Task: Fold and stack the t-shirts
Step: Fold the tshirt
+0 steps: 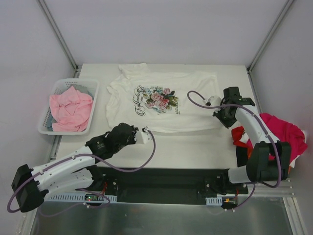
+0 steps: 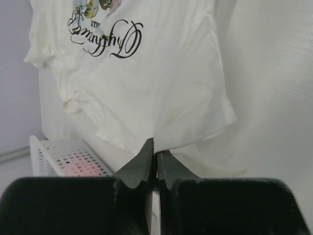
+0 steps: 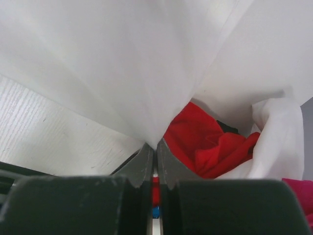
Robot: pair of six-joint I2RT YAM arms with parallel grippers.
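The white t-shirt with a flower print (image 1: 161,100) is spread over the middle of the table, its near side lifted by both grippers. My left gripper (image 1: 145,132) is shut on its near-left hem; in the left wrist view the jaws (image 2: 156,154) pinch the white cloth (image 2: 146,88). My right gripper (image 1: 219,117) is shut on the shirt's right edge; in the right wrist view the jaws (image 3: 155,147) pinch a lifted peak of white cloth (image 3: 122,63). A pale pink tee (image 1: 71,110) lies crumpled in the basket. Magenta, red and dark tees (image 1: 279,129) are piled at the right edge; the red one (image 3: 210,142) shows behind my right fingers.
The white lattice basket (image 1: 93,85) stands at the table's left edge and shows in the left wrist view (image 2: 54,156). Grey walls and frame posts close in the back and sides. Bare table (image 1: 195,147) lies between the shirt and the arm bases.
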